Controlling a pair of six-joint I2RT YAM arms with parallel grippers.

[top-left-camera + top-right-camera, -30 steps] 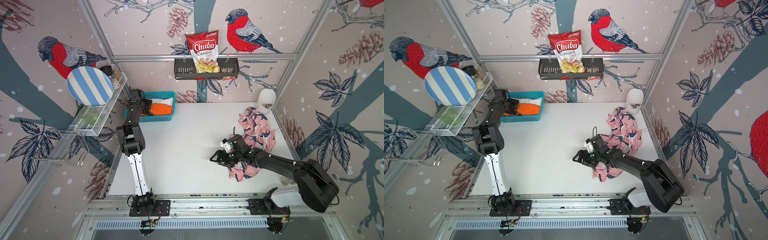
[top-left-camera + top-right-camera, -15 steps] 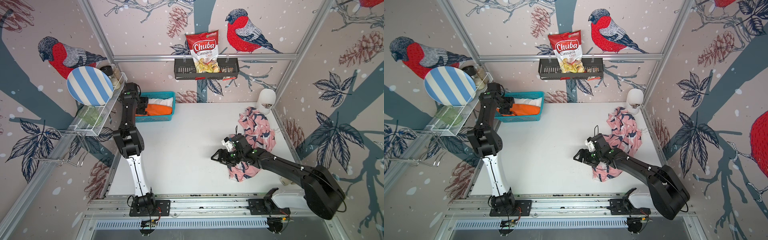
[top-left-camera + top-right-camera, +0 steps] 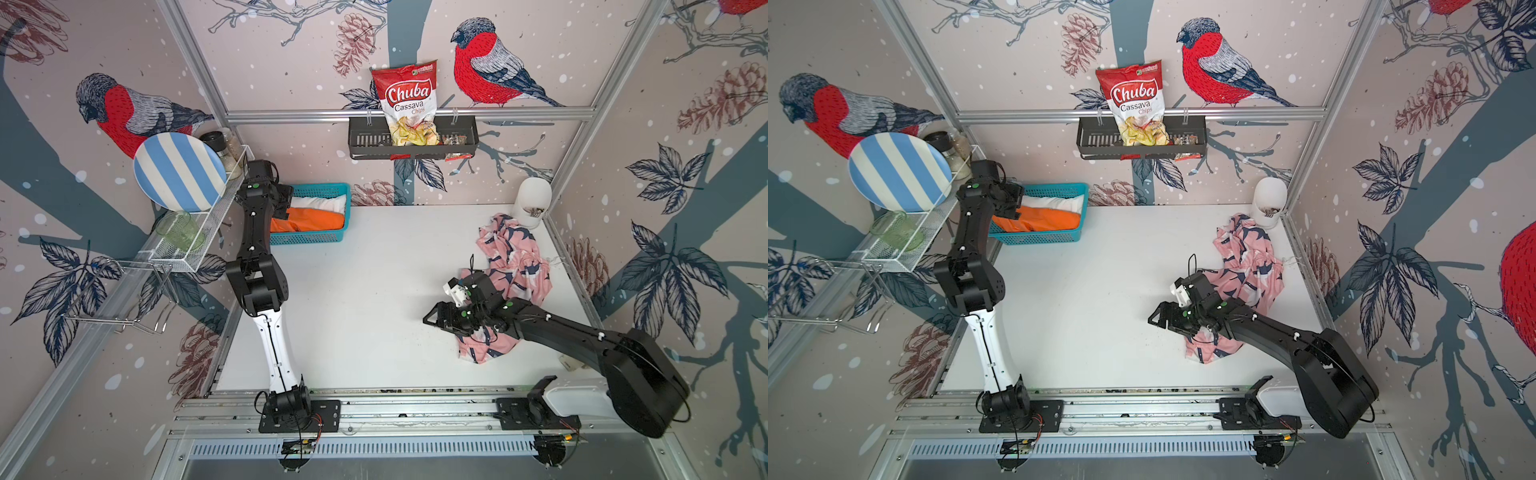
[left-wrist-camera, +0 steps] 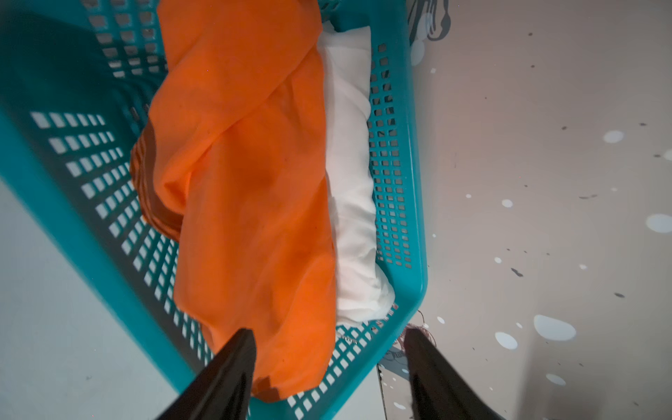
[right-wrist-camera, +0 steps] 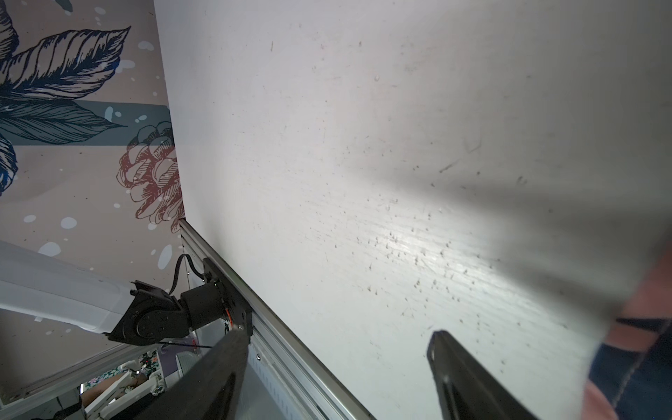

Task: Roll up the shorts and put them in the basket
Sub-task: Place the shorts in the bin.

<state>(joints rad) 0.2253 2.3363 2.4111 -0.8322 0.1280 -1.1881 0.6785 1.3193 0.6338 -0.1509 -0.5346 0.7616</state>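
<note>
I've got the L gripper point(image 4: 329, 332) part open w/ nothing pinched, at one end of the teal lattice-plastic basket point(image 4: 400, 145), upper left in both top views. Inside it, smooth orange shorts point(image 4: 247, 182) lie bunched beside white shorts point(image 4: 349, 182) in a soft long tube. The R gripper point(image 5: 336, 334) gapes empty over the matte white table point(image 3: 365, 291). Crumpled pink patterned shorts point(image 3: 515, 257) sprawl right of centre, partly under that arm.

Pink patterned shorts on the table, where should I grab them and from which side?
Probably pinch the corner of the pink shorts nearest the robot's base, coming down from above. There the cloth lies flatter with a free edge; the far part is bunched in folds. The open right end effector sits beside that corner.
</note>
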